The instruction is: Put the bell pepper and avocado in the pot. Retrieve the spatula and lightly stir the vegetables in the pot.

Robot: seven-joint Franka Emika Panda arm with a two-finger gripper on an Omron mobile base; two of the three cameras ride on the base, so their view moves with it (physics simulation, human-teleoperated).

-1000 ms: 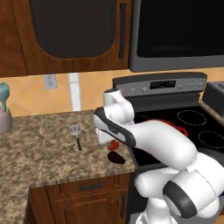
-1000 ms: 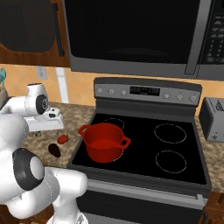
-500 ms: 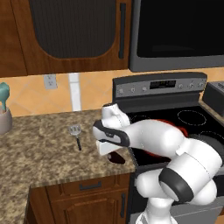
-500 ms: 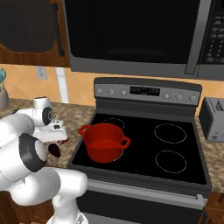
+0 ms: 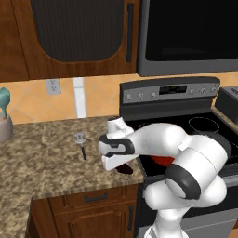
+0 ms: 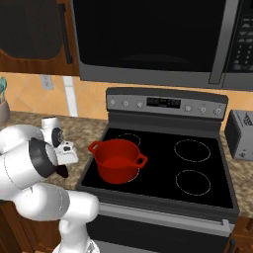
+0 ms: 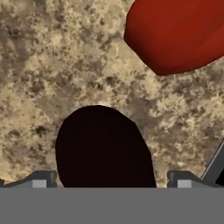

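As the gripper (image 7: pixel 107 183) hangs spread-fingered astride the avocado (image 7: pixel 103 146) on the granite counter (image 7: pixel 52 65), a skewed pinch could squirt it toward the bell pepper (image 7: pixel 179 33).

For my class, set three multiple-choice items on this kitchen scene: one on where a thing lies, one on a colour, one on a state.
1. Where does the spatula lie?
A. In the pot
B. On the granite counter, left of the stove
C. On a burner

2. What colour is the pot?
A. Red
B. Teal
C. Silver

3. How does the avocado stand to the gripper?
A. Lifted high off the counter
B. Dropped in the pot
C. On the counter, between the two spread fingertips

Answers:
1 B: the left base view shows its silver head and dark handle flat on the granite.
2 A: the right base view shows a bright red pot with loop handles.
3 C: the hand view shows the dark fruit on granite with a fingertip at each side, the bell pepper beyond it.
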